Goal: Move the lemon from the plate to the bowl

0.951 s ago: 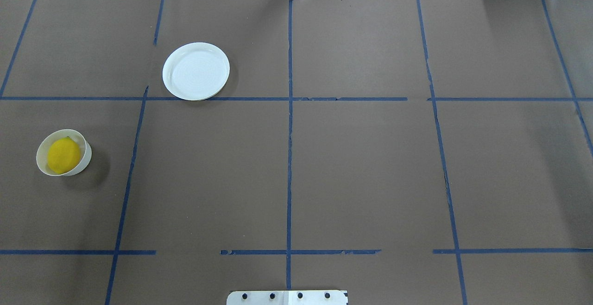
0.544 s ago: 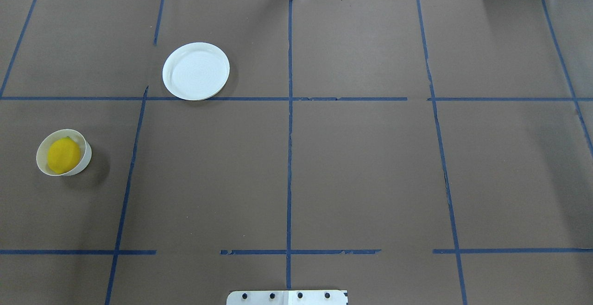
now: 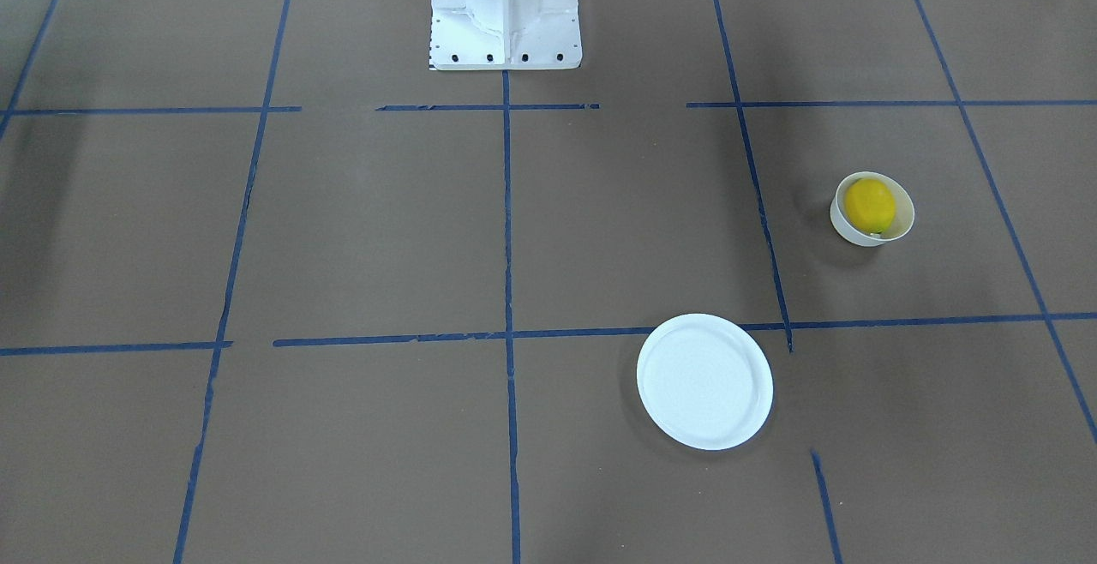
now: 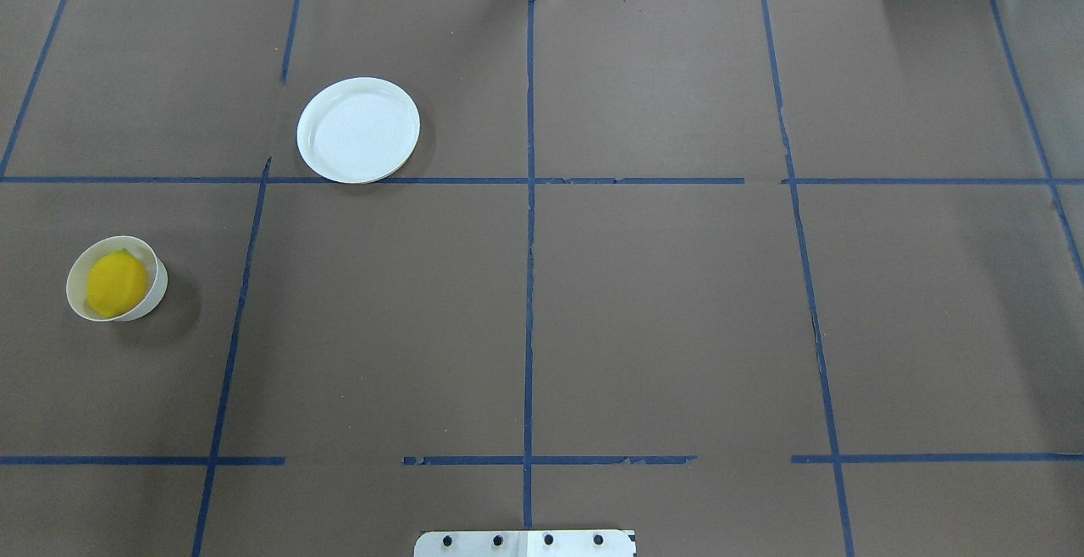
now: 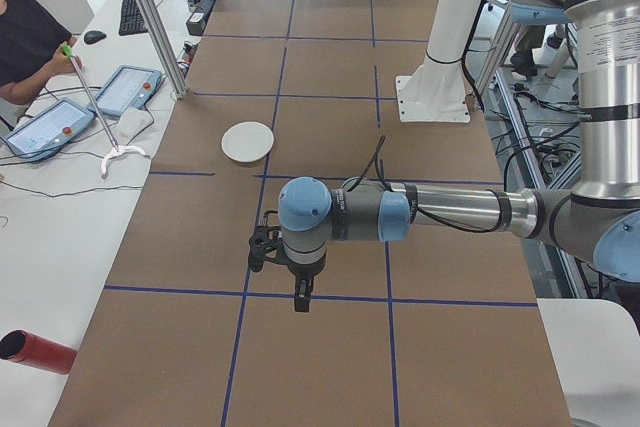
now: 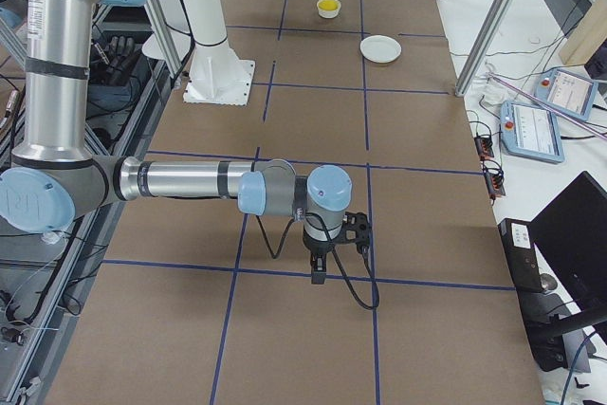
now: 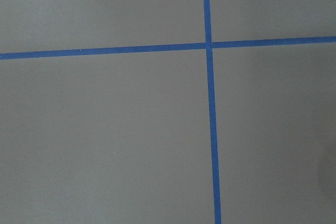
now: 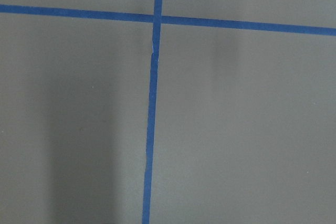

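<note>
The yellow lemon (image 4: 117, 284) lies inside the small white bowl (image 4: 158, 288) at the table's left side; both also show in the front view, lemon (image 3: 869, 203) in bowl (image 3: 843, 225). The flat white plate (image 4: 358, 129) sits bare farther back and toward the middle, apart from the bowl. My left gripper (image 5: 300, 302) shows only in the exterior left view, hanging over the brown table far from the bowl. My right gripper (image 6: 318, 275) shows only in the exterior right view, also far from the dishes. I cannot tell whether either is open or shut.
Brown paper with blue tape lines covers the table (image 4: 660, 303). The robot's white base (image 3: 504, 7) stands at the middle of the near edge. Operators' tablets (image 5: 50, 125) and cables lie beyond the table's far edge.
</note>
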`<state>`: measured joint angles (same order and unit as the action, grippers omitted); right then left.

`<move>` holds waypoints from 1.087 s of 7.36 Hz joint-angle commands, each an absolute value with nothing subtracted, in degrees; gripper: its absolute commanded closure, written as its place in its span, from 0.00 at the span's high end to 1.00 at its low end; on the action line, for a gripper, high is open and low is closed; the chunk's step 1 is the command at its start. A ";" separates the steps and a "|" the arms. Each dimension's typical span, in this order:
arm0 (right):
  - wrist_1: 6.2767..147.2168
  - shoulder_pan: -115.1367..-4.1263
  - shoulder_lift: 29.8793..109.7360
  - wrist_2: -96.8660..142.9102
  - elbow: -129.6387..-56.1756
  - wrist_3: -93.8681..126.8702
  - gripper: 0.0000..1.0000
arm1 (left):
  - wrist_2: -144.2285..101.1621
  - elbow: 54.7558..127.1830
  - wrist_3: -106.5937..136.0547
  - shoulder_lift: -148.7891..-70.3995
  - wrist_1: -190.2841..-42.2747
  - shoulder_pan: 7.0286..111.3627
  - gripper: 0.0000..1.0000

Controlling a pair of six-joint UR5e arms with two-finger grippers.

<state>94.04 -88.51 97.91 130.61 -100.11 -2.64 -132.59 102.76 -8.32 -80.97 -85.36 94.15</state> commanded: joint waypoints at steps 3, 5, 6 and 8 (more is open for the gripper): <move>94.04 -88.51 97.91 130.61 -100.11 -2.64 1.00 | -133.49 102.38 -11.07 -80.95 -84.73 94.22 1.00; 94.04 -88.51 97.91 130.61 -100.11 -2.64 1.00 | -133.59 103.00 -11.07 -80.77 -84.46 94.39 1.00; 94.04 -88.51 97.91 130.61 -100.11 -2.64 1.00 | -133.59 103.44 -11.07 -81.03 -82.46 94.66 1.00; 94.04 -88.51 97.91 130.61 -100.11 -2.64 1.00 | -133.42 105.82 -11.07 -81.30 -79.81 96.24 1.00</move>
